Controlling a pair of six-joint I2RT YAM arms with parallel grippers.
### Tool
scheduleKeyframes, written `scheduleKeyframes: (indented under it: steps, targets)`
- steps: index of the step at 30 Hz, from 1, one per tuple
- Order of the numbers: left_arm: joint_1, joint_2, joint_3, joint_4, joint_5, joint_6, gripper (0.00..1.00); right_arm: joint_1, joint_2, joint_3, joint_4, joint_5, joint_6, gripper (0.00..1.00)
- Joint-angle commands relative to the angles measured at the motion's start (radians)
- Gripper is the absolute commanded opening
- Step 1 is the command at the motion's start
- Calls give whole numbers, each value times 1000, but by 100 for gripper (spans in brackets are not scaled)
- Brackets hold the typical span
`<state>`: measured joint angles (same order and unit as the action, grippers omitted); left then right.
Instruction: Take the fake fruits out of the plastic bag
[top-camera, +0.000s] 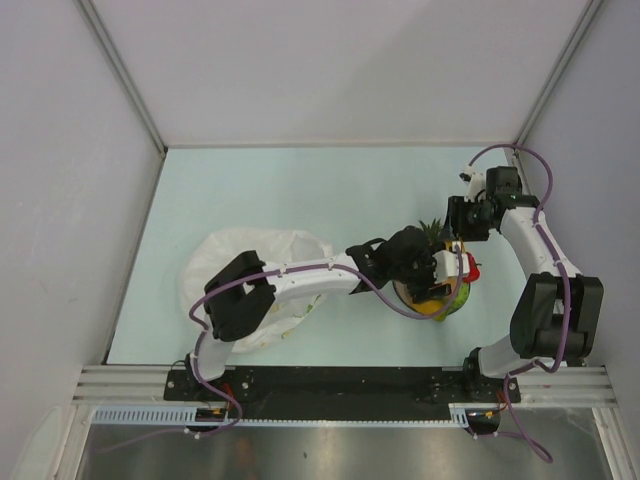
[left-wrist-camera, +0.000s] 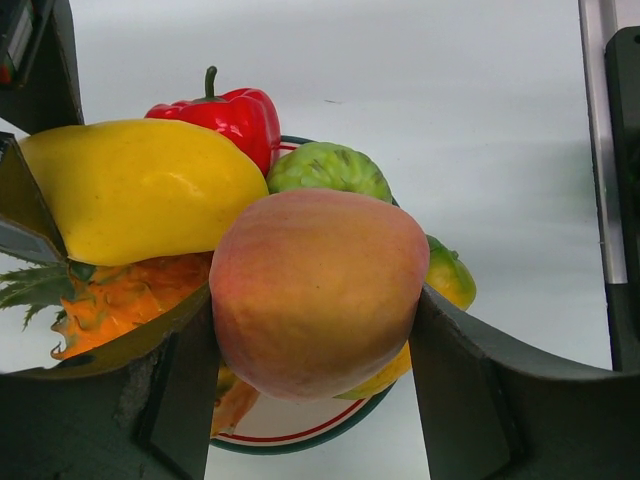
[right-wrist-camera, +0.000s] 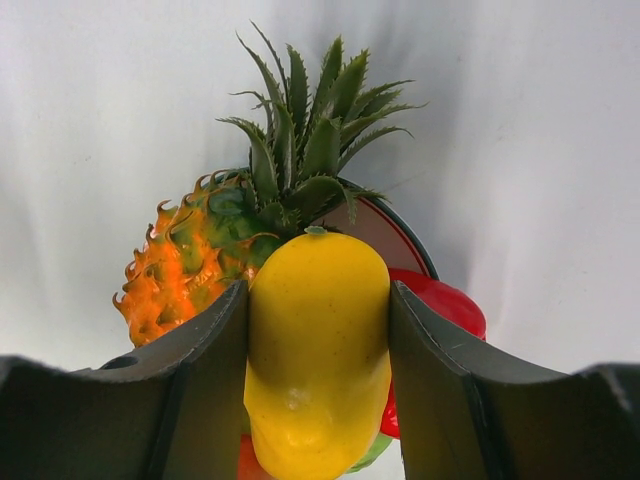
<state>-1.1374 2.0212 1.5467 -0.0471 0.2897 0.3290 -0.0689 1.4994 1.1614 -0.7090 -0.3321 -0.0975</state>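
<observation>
In the left wrist view the left gripper (left-wrist-camera: 312, 335) has its two dark fingers (left-wrist-camera: 178, 385) spread rather wide, and each one presses on a side of the pink-orange peach (left-wrist-camera: 320, 265), so the peach is held between them. Under and behind it is the round plate (left-wrist-camera: 300, 432), white with a green rim and a red line. A yellow-green fruit (left-wrist-camera: 452, 278) lies just at the right of the peach. Farther back are the green lumpy fruit (left-wrist-camera: 328, 168) and the red fruit (left-wrist-camera: 232, 112) with a green stem.

In the right wrist view the right gripper (right-wrist-camera: 318, 300) is about half open. Its fingers (right-wrist-camera: 205, 365) touch both sides of the yellow mango (right-wrist-camera: 318, 370) and clamp it. Behind the mango the orange pineapple (right-wrist-camera: 185, 260) lies with its green crown pointing away, also over the plate.

From above, the plastic bag (top-camera: 232, 256) lies crumpled on the pale table (top-camera: 300, 190) at the left, apart from the plate. The left arm (top-camera: 300, 278) reaches across it. I cannot tell if something is inside.
</observation>
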Motion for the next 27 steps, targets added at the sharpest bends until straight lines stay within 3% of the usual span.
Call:
scheduleKeyframes:
  steps: [1, 4, 6, 7, 18, 27]
  targets:
    - [2, 20, 58, 24, -55, -19, 25, 3, -21, -14, -29, -10, 21, 29]
    - [2, 16, 61, 16, -63, -36, 35, 3, -18, -14, -26, -13, 22, 32]
    - [1, 11, 56, 20, -66, -41, 68, 3, -16, -14, -27, -15, 22, 34]
    - [-1, 8, 61, 18, -72, -38, 99, 3, -15, -14, -26, -15, 22, 35]
    - [-15, -10, 70, 20, -69, -45, 100, 3, -24, -14, -35, -13, 28, 46]
    - [-15, -39, 84, 38, -57, -61, 100, -3, -48, -11, -43, -4, 38, 78]
